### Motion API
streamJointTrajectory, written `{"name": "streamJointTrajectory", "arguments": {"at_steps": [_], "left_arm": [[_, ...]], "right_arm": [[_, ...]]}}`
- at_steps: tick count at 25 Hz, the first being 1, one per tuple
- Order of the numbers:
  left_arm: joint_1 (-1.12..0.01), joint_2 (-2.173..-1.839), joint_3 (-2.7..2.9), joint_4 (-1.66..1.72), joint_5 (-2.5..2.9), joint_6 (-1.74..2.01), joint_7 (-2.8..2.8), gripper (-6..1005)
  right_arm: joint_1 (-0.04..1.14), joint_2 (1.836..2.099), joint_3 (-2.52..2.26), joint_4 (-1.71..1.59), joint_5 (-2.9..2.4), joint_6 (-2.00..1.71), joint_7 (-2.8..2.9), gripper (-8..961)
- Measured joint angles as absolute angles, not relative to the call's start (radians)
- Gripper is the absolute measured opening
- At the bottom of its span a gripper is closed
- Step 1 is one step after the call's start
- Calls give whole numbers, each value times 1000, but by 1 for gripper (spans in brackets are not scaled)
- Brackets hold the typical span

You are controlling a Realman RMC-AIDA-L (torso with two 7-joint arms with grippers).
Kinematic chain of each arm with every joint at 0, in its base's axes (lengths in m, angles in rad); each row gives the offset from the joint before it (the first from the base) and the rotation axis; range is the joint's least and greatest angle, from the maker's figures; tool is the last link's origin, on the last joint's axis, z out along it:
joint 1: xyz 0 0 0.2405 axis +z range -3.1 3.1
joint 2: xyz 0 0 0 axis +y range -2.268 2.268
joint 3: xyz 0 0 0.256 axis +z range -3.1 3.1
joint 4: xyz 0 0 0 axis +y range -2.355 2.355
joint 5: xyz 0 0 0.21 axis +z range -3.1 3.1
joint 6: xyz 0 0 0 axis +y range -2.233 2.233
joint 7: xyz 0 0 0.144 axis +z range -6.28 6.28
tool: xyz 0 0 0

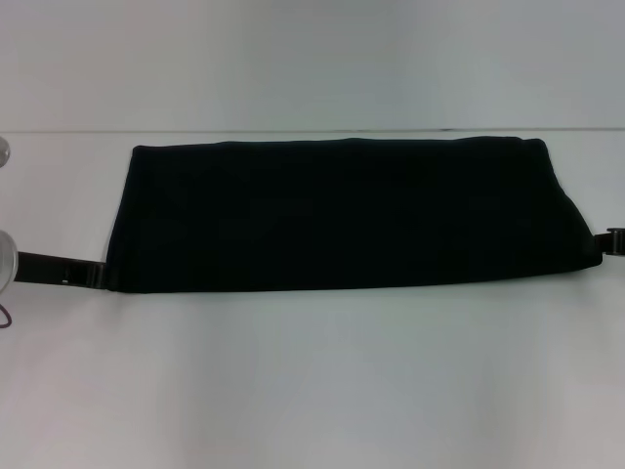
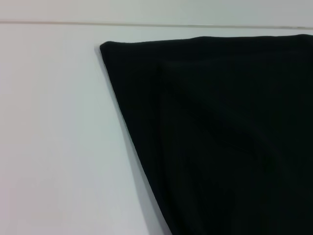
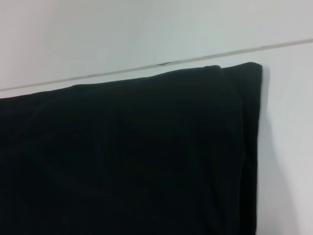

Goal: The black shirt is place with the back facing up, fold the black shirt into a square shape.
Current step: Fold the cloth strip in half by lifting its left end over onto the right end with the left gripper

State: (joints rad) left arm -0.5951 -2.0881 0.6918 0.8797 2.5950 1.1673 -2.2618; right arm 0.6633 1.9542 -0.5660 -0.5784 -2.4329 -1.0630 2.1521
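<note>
The black shirt (image 1: pixel 342 215), folded into a long band, lies across the far half of the tabletop (image 1: pixel 312 391). Soft, light and limp, it is best pinched at its short ends. Left gripper (image 1: pixel 93 275) and right gripper (image 1: pixel 611 242) sit low at those ends; their jaws are closed.

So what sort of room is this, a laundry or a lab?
Probably a lab test bench: a bare white table against a plain pale wall, one soft black cloth shirt folded into a long band, and black robot grippers at its left and right ends.
</note>
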Motion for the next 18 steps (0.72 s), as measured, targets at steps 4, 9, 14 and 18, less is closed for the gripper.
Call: {"name": "streamJointTrajectory", "arguments": {"at_steps": [4,9,14,18], "left_arm": [[-595,-2088,687,882,2606,1167,-2262,-2],[-590,-2088,684,886,2616,1168,-2262,-2],[-588,-2088,683,887,2618,1174,-2262,-1],[-588,-2088,683,887,2619,1176,-2261,-1]], "right_arm": [[660,1954,-565,-578,-2433,-1061,2152,11],[651,1953,-561,-577,-2433,-1060,2152,11],[644,1953,-558,-577,-2433,-1060,2152,11],[638,1953,-558,-578,-2433,-1061,2151,12]]}}
